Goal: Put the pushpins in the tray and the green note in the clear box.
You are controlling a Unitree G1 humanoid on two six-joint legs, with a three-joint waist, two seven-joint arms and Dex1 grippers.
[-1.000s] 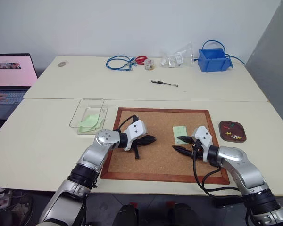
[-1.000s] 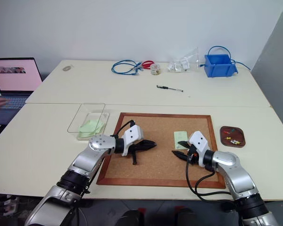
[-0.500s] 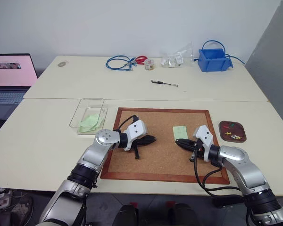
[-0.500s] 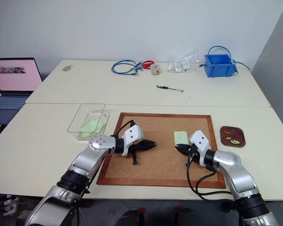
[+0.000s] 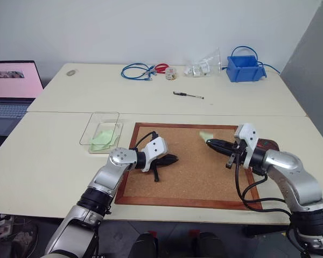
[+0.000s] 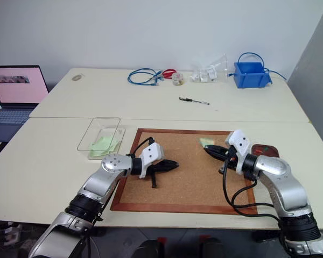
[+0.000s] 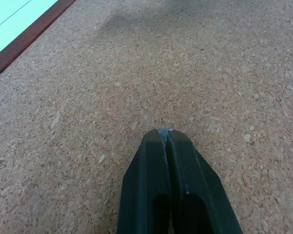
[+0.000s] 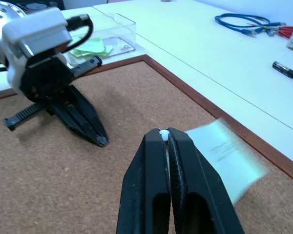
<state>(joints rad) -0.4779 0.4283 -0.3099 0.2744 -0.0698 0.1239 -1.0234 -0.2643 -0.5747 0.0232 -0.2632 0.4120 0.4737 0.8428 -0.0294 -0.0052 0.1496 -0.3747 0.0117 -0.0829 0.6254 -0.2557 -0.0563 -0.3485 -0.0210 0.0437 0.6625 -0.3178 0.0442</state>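
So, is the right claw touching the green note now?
Touching. In the right wrist view the right claw is shut on a corner of the green note, which sticks out from between its fingertips, lifted above the cork board.

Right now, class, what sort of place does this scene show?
Probably an office or lab workspace: pale tables pushed together, an open laptop, a cork board, plus cables and a pen.

Rough cork board (image 5: 188,161), thin paper green note (image 8: 229,156)

Cream counter (image 5: 151,99) standing against plain white wall (image 5: 151,27); grey panel (image 5: 312,70) rising at right; laptop (image 5: 11,88) glowing at left.
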